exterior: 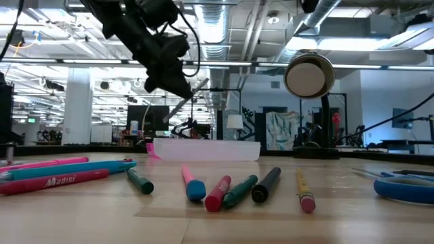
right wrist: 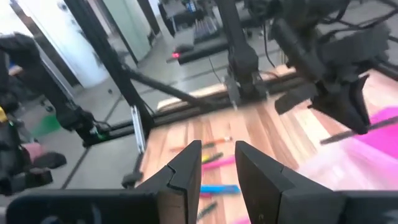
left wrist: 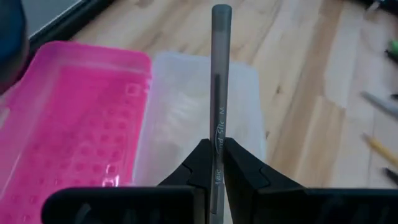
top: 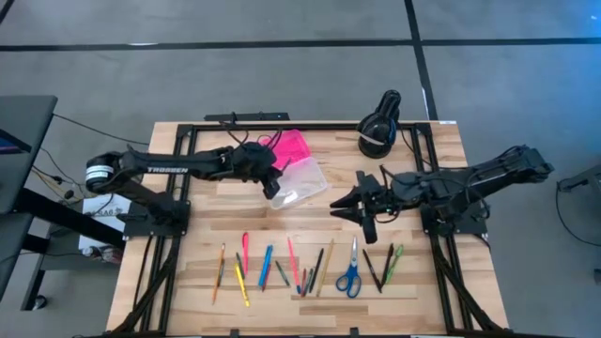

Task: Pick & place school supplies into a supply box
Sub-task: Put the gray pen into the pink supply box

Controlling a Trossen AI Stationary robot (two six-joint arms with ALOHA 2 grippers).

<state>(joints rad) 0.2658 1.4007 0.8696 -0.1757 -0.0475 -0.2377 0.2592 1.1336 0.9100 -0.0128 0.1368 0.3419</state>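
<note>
The supply box lies open at the far middle of the table, with its pink lid point(top: 292, 145) flat beside its clear base point(top: 302, 182). My left gripper point(top: 273, 185) hangs over that base, shut on a grey see-through pen point(left wrist: 219, 81). My right gripper point(top: 361, 212) hovers open to the right of the box, with nothing between its fingers point(right wrist: 186, 168). The other school supplies, pens and pencils point(top: 282, 268) and blue-handled scissors point(top: 350, 273), lie in a row near the table's front edge. My left gripper pinches the pen's barrel point(left wrist: 217, 163) between its two fingers, at the printed part. The pen runs across the fingers and sticks out on both sides of them. The fingers slant down from the table's left. The pen is clear of the table, over the clear base point(left wrist: 199, 112).
A black round device point(top: 379, 128) stands at the far right of the table, to the right of the box. Bare wood lies between the box and the row of supplies. The arms' black frames run along the left and right table edges.
</note>
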